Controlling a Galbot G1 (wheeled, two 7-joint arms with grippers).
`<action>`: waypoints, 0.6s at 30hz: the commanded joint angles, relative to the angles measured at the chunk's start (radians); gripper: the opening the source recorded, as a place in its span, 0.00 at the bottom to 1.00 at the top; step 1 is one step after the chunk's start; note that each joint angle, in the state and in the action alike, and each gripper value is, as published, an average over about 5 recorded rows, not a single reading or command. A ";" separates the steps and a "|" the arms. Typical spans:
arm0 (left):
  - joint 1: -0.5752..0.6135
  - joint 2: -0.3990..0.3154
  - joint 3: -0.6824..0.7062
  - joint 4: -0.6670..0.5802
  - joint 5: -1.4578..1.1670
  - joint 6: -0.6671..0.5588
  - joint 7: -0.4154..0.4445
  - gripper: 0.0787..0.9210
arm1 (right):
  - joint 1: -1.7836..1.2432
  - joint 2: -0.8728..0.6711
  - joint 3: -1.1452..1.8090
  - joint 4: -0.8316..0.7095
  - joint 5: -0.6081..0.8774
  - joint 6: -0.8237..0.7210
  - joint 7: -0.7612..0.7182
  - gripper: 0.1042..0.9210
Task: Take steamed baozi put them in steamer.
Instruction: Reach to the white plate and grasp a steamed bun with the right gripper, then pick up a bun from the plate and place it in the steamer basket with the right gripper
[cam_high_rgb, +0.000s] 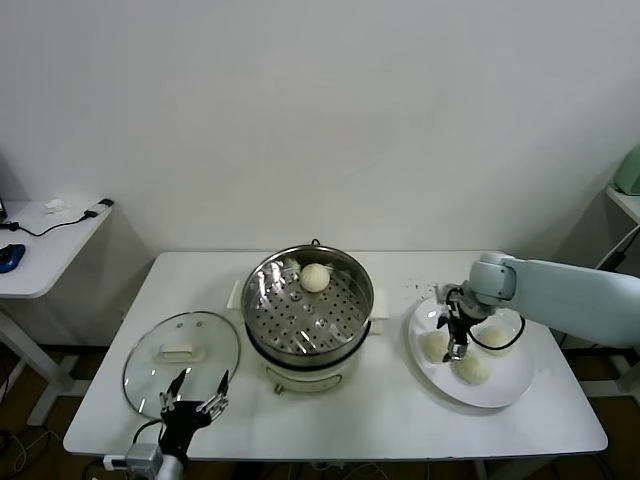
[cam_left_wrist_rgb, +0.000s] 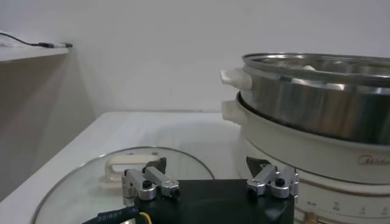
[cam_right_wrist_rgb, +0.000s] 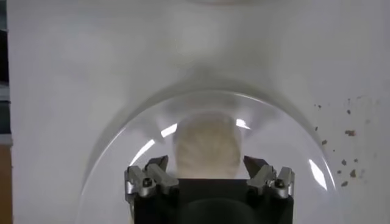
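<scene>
The steamer (cam_high_rgb: 308, 318) stands mid-table with one baozi (cam_high_rgb: 315, 277) on its perforated tray. Three more baozi (cam_high_rgb: 433, 345) (cam_high_rgb: 497, 335) (cam_high_rgb: 472, 368) lie on a white plate (cam_high_rgb: 500, 388) at the right. My right gripper (cam_high_rgb: 456, 345) is low over the plate among them, open. In the right wrist view it (cam_right_wrist_rgb: 207, 167) has a baozi (cam_right_wrist_rgb: 207, 146) just ahead, between the spread fingertips (cam_right_wrist_rgb: 159, 164), not gripped. My left gripper (cam_high_rgb: 196, 400) is open and empty at the table's front left; in the left wrist view it (cam_left_wrist_rgb: 207, 167) is beside the steamer (cam_left_wrist_rgb: 317, 103).
A round glass lid (cam_high_rgb: 182, 360) with a white handle lies flat left of the steamer, under my left gripper; it also shows in the left wrist view (cam_left_wrist_rgb: 79, 182). Dark crumbs (cam_right_wrist_rgb: 347, 131) dot the table by the plate rim (cam_right_wrist_rgb: 122, 131). A side desk (cam_high_rgb: 45, 245) stands far left.
</scene>
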 joint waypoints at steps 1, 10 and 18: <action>0.001 -0.001 0.001 -0.003 -0.001 0.001 -0.001 0.88 | -0.052 0.002 0.050 -0.016 -0.023 -0.015 0.014 0.71; 0.009 -0.003 0.001 -0.025 0.000 0.007 -0.001 0.88 | 0.215 -0.052 -0.074 0.093 0.049 0.017 -0.066 0.65; 0.015 0.002 0.007 -0.048 0.002 0.014 0.000 0.88 | 0.739 0.067 -0.309 0.149 0.331 0.063 -0.187 0.65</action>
